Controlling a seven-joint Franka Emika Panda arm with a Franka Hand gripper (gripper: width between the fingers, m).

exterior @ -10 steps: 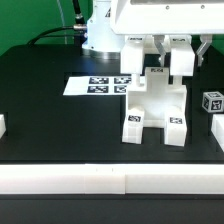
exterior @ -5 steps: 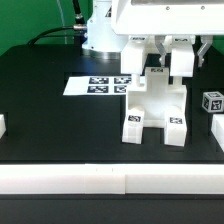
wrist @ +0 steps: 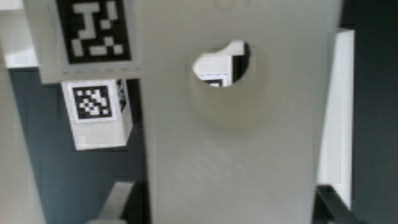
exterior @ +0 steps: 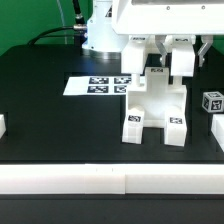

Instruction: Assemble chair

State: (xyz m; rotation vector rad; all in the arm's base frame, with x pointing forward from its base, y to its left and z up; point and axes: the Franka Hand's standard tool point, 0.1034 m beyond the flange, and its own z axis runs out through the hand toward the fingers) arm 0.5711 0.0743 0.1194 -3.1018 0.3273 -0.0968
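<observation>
Chair [exterior: 155, 108] stands upright mid-tabletop [exterior: 60, 125], two tagged feet forward; position unchanged from the earlier frames. Gripper [exterior: 160, 67] remains narrow, clamped on the chair's upper post. Loose cube [exterior: 211, 101] lies apart, toward the exterior view's right. Marker board [exterior: 95, 86] lies behind.

Robotics lab test cell. Evidence: black counter [exterior: 40, 115]; robot arm [exterior: 100, 30] with cables [exterior: 50, 37] behind the jaws; marker board [exterior: 95, 86] beside the jaws; square printed tags [exterior: 137, 119] on the chair [exterior: 155, 100] below the jaws and on a cube [exterior: 211, 101] nearby.
</observation>
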